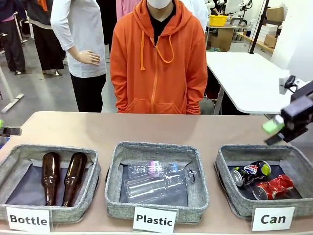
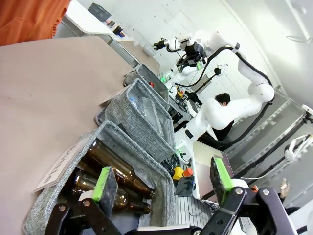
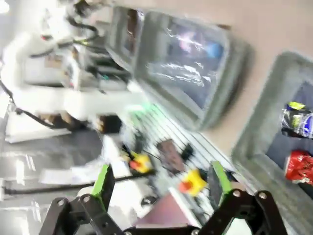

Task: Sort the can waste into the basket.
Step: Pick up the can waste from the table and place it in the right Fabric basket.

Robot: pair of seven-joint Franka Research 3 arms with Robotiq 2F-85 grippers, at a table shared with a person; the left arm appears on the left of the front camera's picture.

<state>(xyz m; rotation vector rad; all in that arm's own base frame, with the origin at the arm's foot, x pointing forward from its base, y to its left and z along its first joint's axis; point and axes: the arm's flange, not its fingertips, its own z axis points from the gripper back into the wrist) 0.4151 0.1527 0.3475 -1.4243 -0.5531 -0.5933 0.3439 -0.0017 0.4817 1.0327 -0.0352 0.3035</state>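
Both pieces of can waste lie inside the basket marked with the "Can" card at the right. One is a black can with a blue-red logo, and a crushed red can lies beside it. My right gripper hovers above the basket's far right corner, open and holding nothing. Its blurred wrist view shows the open right gripper, the basket wall, the black can and the red can. My left gripper stands open and holds nothing above the left basket's end.
The "Bottle" basket at the left holds two brown glass bottles. In the middle, clear plastic bottles fill the "Plastic" basket. A person in an orange hoodie stands at the far edge. Bare tabletop stretches behind the baskets.
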